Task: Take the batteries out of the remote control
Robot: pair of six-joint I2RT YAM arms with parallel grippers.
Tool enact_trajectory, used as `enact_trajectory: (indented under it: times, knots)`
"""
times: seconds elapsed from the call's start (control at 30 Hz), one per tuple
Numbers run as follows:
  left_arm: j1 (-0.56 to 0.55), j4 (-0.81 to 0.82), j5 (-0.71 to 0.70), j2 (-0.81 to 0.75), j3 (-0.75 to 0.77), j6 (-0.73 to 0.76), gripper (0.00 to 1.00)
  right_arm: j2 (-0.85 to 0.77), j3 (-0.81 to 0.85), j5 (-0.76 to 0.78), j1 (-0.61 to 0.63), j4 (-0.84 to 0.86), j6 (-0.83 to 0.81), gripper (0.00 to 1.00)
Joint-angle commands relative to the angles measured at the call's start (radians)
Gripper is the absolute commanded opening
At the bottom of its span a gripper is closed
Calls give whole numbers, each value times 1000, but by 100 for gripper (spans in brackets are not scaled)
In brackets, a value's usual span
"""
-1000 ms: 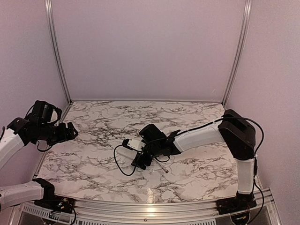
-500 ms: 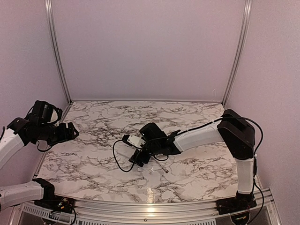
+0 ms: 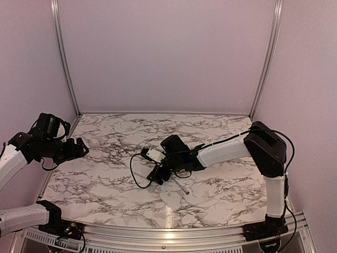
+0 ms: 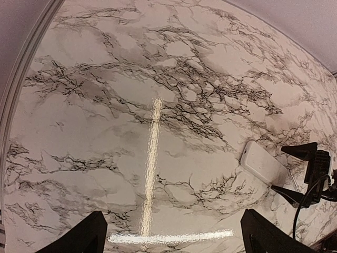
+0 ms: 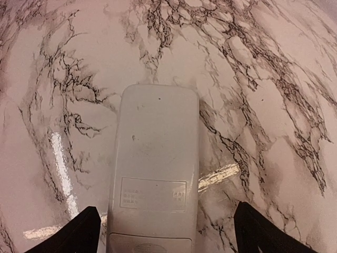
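Atop marble-look table [image 3: 105,184] w/ lilac walls [image 3: 168,52]: remote [image 5: 154,158].

No word, number or brand can be read anywhere. The only print is on the remote control [image 5: 154,168]. A thin-framed rectangular label [image 5: 153,195] sits on its white face, toward the end nearest the right wrist camera, and its rows of tiny characters are too blurred to make out. Just beyond the label, at that end's edge, is a faint oval mark [image 5: 149,247], equally illegible.

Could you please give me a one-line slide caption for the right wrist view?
Open right gripper poised over the white remote control, lying label side up on the marble table.
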Motion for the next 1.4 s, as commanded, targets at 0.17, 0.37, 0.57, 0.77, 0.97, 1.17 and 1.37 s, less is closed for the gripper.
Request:
enact_trajectory:
  times: [0.17, 0.37, 0.57, 0.77, 0.97, 1.17, 1.37]
  knots:
    - [-4, 8, 18, 9, -14, 14, 93, 63, 15, -42, -14, -77, -12, 83]
    - [-3, 9, 20, 11, -13, 14, 93, 61, -3, -55, -13, -76, -12, 80]
    - [-3, 8, 32, 21, -12, 17, 93, 59, -12, -97, -14, -87, -21, 68]
    - [-4, 12, 39, 31, -12, 21, 93, 59, -15, -113, -15, -95, -17, 58]
    - [-4, 12, 49, 32, -11, 22, 93, 48, -21, -113, -14, -103, -16, 45]
    - [-2, 12, 67, 33, -10, 27, 93, 9, -21, -106, -11, -111, -21, 40]
    - [-4, 13, 93, 45, -1, 25, 93, -40, -21, -96, -6, -112, -19, 40]
